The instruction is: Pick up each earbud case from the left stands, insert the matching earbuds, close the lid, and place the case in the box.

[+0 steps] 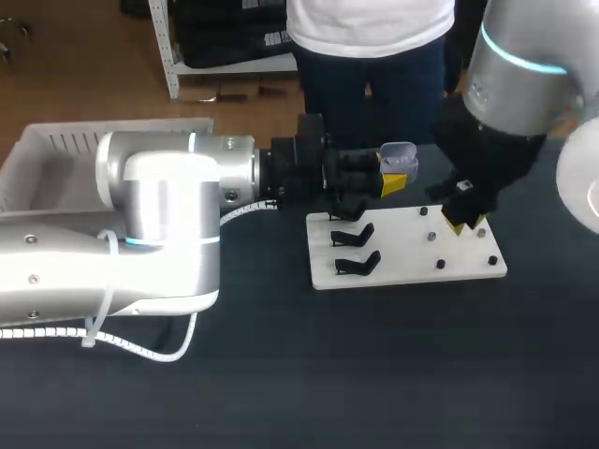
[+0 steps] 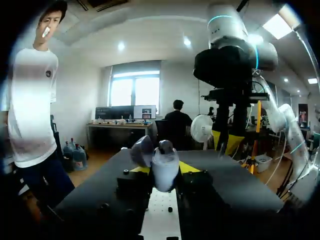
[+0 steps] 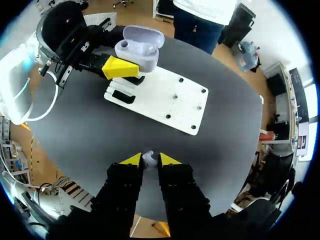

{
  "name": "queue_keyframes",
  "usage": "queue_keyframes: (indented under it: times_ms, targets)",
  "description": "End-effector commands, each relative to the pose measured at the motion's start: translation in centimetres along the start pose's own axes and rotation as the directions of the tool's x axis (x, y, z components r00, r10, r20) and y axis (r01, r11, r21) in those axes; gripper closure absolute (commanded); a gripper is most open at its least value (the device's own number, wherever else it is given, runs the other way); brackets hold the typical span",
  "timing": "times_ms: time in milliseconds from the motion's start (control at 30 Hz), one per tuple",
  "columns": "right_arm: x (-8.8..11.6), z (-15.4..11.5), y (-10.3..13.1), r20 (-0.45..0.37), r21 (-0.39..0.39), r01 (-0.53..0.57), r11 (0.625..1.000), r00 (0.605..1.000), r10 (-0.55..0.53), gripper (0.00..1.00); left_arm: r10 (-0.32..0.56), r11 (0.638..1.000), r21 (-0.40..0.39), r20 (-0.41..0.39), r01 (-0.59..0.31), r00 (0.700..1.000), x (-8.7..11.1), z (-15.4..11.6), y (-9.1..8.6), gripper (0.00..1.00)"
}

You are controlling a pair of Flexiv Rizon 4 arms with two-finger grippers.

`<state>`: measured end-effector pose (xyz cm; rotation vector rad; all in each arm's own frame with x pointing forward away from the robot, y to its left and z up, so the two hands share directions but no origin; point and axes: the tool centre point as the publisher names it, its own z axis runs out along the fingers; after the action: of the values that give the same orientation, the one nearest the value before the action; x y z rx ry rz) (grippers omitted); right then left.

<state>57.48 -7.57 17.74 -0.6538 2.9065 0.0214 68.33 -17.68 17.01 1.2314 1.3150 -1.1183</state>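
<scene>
Grips an open lavender case (image 1: 398, 154) in the left claw (image 1: 398, 180), one yellow tip pressed against each side. Holds it clear of the bench (image 1: 281, 374), over the far edge of the white board (image 1: 412, 271), with the left arm (image 1: 159, 206) stretched in level from the left side. Has the lid (image 2: 142, 150) swung up and to one side in the left wrist view, the body upright between the tips. Carries something small and grey at the mouth of the case; cannot tell whether a bud or part of the hinge.

Pinches a small white earbud (image 3: 148, 158) in the right claw (image 1: 465, 223), tips almost together and both touching it. Hangs raised and pointing down at the right end of the board, close to the small dark pegs (image 1: 431, 237); cannot tell whether right over the board or just beside it. Sits near the case but apart from it. In the right wrist view, shows dark bench behind the bud, with the board, the case and the left claw ahead of the tips.

On the board's left half, three black stands (image 1: 354, 238) in a row, one behind another, just under and beside the left claw. At the bench's far left, behind the left arm, a white box (image 1: 47, 154).
</scene>
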Motion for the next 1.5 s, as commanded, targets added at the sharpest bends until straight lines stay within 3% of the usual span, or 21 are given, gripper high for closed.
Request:
queue_keyframes:
  times_ms: [33,267,667,967,1500]
  targets:
    - [-2.0,-2.6,0.8,0.017,0.015,0.006,1.000,1.000,-0.007,1.00,0.005,1.000,-0.008,0.009,-0.005,1.000,0.2,0.0,-0.1,1.00]
    - [-5.0,-4.4,1.8,0.117,0.022,0.045,0.999,0.992,-0.048,1.00,0.005,1.000,-0.008,0.009,-0.005,1.000,0.2,0.0,-0.1,1.00]
    - [-8.9,-5.3,3.5,0.205,-0.015,0.098,0.995,0.974,-0.093,1.00,0.005,1.000,-0.008,0.009,-0.005,1.000,0.2,0.0,-0.1,1.00]
    - [-11.4,-4.6,3.9,0.208,-0.018,0.125,0.992,0.971,-0.118,1.00,0.005,1.000,-0.008,0.009,-0.005,1.000,0.2,0.0,-0.1,1.00]
    - [-12.8,-2.6,2.5,0.181,-0.004,0.106,0.994,0.978,-0.103,1.00,0.005,1.000,-0.008,0.009,-0.005,1.000,0.2,0.0,-0.1,1.00]
